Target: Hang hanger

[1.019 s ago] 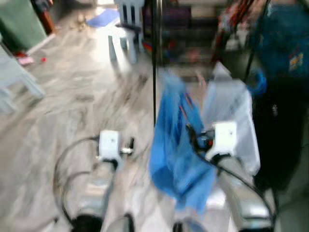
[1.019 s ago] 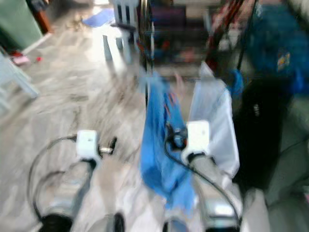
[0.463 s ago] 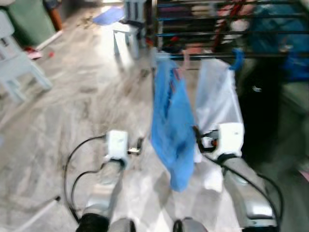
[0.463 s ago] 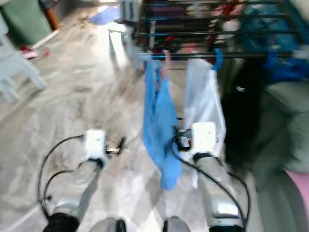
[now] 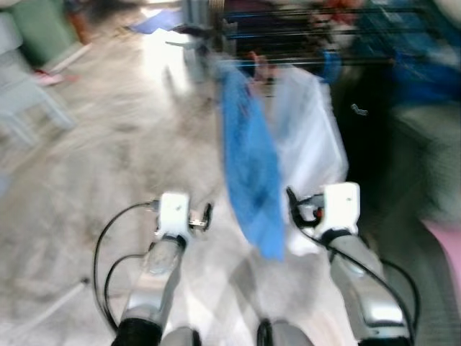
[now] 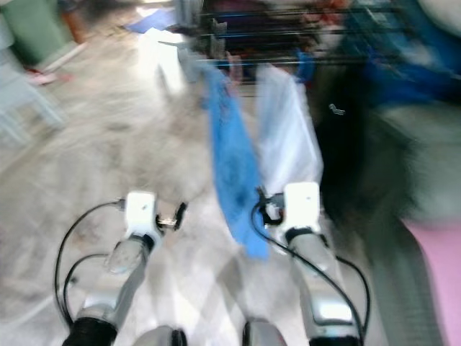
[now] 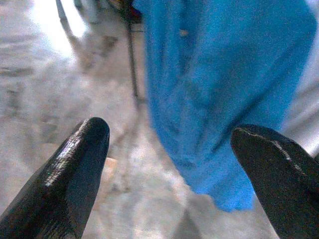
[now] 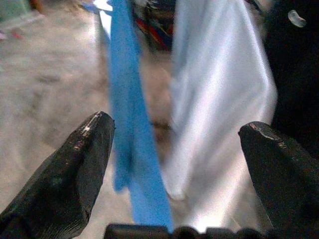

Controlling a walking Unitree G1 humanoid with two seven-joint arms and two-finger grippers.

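You are looking down over both arms at a drying rack (image 5: 317,29) standing on a pale marbled floor (image 5: 94,166); the head views are blurring, so fine detail is hard to read. A blue garment (image 5: 248,166) is hanging from the rack's front rail, and a white garment (image 5: 310,137) is hanging just beside it on the robot's right. Further right, a dark garment (image 5: 364,144) is hanging too. You cannot make out the hanger itself clearly; a small pinkish shape at the top of the blue garment and a blue hook-like shape above the white one are too blurred to name.

Your left gripper (image 5: 204,215) is hovering low, to the left of the blue garment and apart from it, with its fingers (image 7: 75,174) spread wide and nothing between them. Your right gripper (image 5: 294,202) is hovering just in front of the lower edge of the white garment, beside the blue one's hem, its fingers (image 8: 75,169) also spread wide and holding nothing.

A pale chair (image 5: 29,101) is standing far left.
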